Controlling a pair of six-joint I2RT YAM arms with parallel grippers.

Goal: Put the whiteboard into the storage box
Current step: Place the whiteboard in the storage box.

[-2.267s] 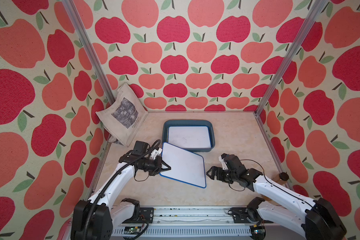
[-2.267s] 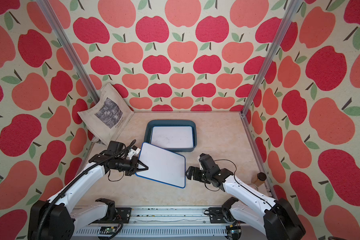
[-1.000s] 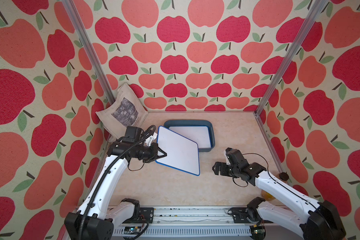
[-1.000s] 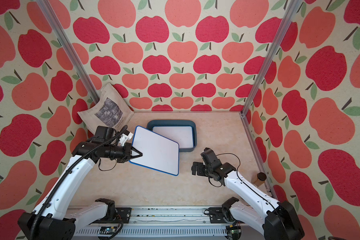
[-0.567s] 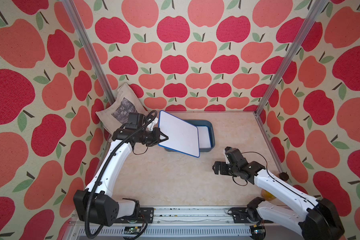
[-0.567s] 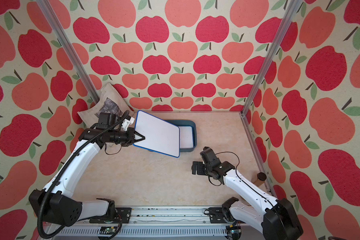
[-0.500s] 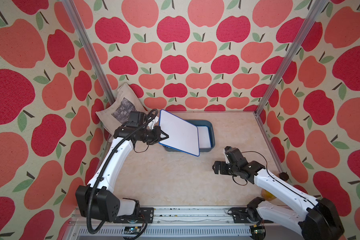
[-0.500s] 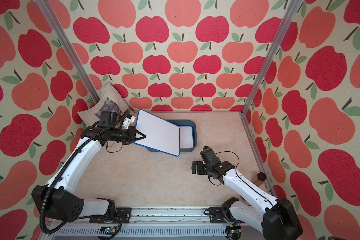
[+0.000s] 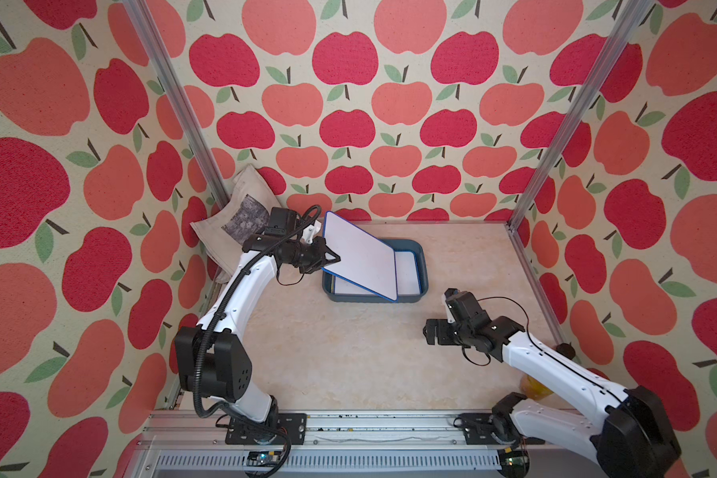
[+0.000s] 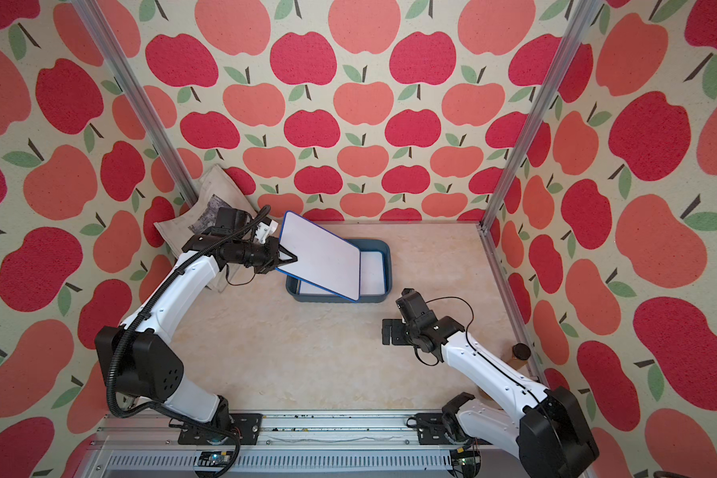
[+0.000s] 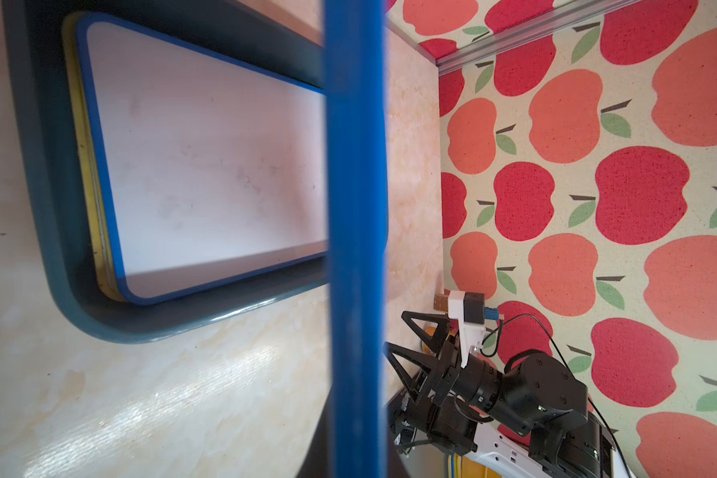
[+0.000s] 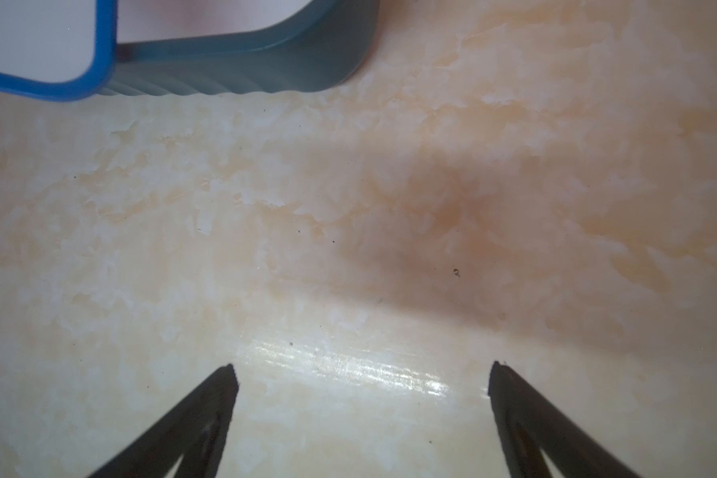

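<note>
Jaws of the left gripper point(image 9: 335, 260) are clamped on one edge of the whiteboard point(image 9: 359, 256); the right gripper point(image 12: 363, 374) gapes wide, holding nothing, over the table point(image 9: 348, 356). The held board hangs tilted above the storage box point(image 9: 422, 269), where another whiteboard point(image 11: 208, 165) lies flat.

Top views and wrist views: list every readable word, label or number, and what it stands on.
None can be read.
The tote bag: dark print, too blurred to read.
The held whiteboard and the boxed whiteboard: blank.
The box: no label shows.
</note>
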